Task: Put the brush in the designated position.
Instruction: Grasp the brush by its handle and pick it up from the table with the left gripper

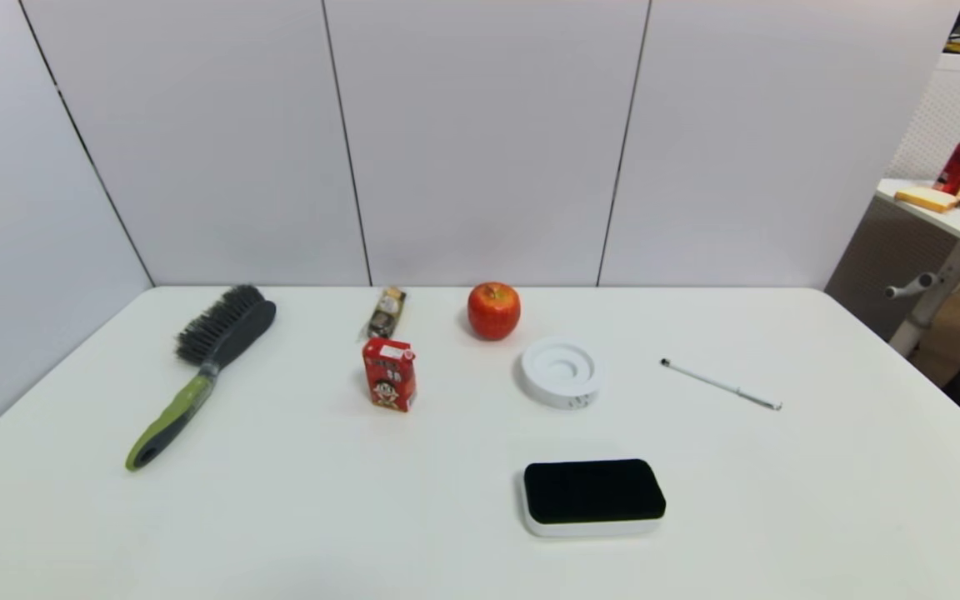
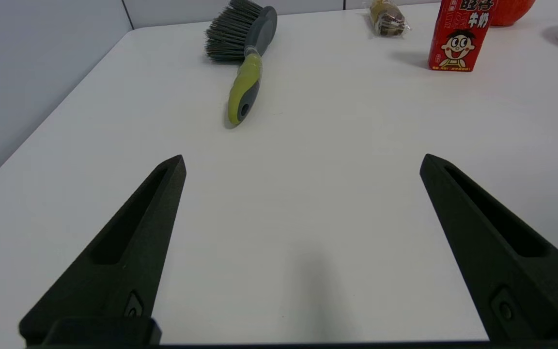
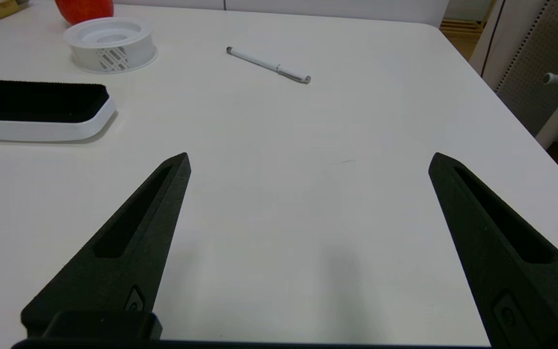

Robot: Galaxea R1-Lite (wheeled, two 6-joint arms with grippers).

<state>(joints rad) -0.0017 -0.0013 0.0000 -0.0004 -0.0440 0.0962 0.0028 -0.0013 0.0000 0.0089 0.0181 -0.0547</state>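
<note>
Spreading across every view is the plain white worktop (image 1: 297, 517), bearing all the things. Largest of these is the long hand brush with a dark grey oblong head, dense grey bristles and a lime-green and grey handle (image 1: 201, 373), lying on its side at the robot's far left, head toward the back wall, handle end pointing toward the robot; no pincer touches it, and the left wrist view shows it (image 2: 246, 58) well ahead of the fingers. Next comes the white rectangular eraser with a black felt top (image 1: 594, 496), flat on the worktop nearest the robot, a little right of centre. Behind it sits the white round ring-shaped dish with latticed sides (image 1: 561, 372); its centre well looks bare in the right wrist view (image 3: 111, 43). A red apple (image 1: 494, 310) stands just behind the dish near the wall. A red milk carton with a cartoon face (image 1: 389, 374) stands upright near the middle, with a small wrapped snack in clear foil (image 1: 386, 312) lying just behind it. A thin white pen (image 1: 721, 384) lies at a slant to the right, well apart from the dish. The left pincer (image 2: 302, 162) hovers low over bare worktop, fingers spread wide and grasping nothing. The right pincer (image 3: 309, 161) hovers likewise on the right side, released, fingers wide apart, holding nothing.
</note>
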